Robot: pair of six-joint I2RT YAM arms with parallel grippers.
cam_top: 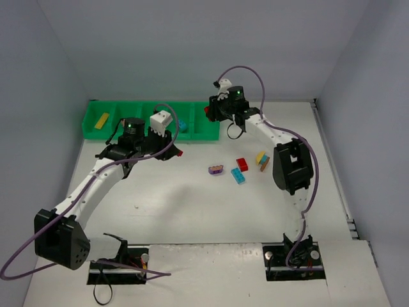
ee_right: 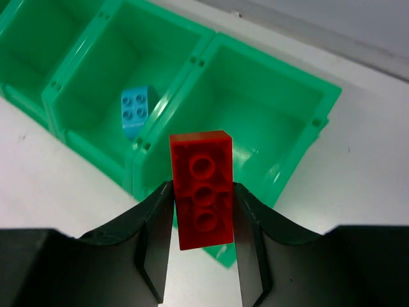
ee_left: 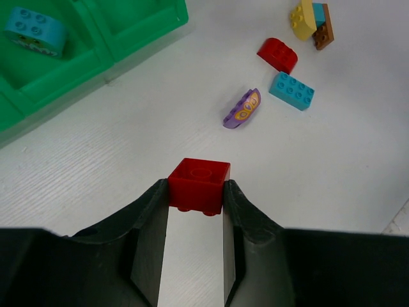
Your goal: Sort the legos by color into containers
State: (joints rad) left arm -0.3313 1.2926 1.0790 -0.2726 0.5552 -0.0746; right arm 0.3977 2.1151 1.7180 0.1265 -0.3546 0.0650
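Observation:
My left gripper point(ee_left: 197, 197) is shut on a small red lego point(ee_left: 199, 182) held above the white table, just in front of the green tray point(cam_top: 128, 132). My right gripper point(ee_right: 202, 195) is shut on a long red lego point(ee_right: 199, 153), held over the near rim of the tray's right end compartment point(ee_right: 255, 121). A cyan lego point(ee_right: 136, 110) lies in the compartment beside it. A yellow lego point(cam_top: 101, 120) lies in the far left compartment. Loose on the table are a purple lego point(ee_left: 243, 109), a red lego point(ee_left: 277, 54), a cyan lego point(ee_left: 291, 91) and a yellow, blue and brown cluster point(ee_left: 310, 22).
The loose legos lie in a group point(cam_top: 239, 167) between the two arms, right of centre. Grey walls close in the table on the left, back and right. The right arm's elbow point(cam_top: 293, 165) stands just right of the brick cluster.

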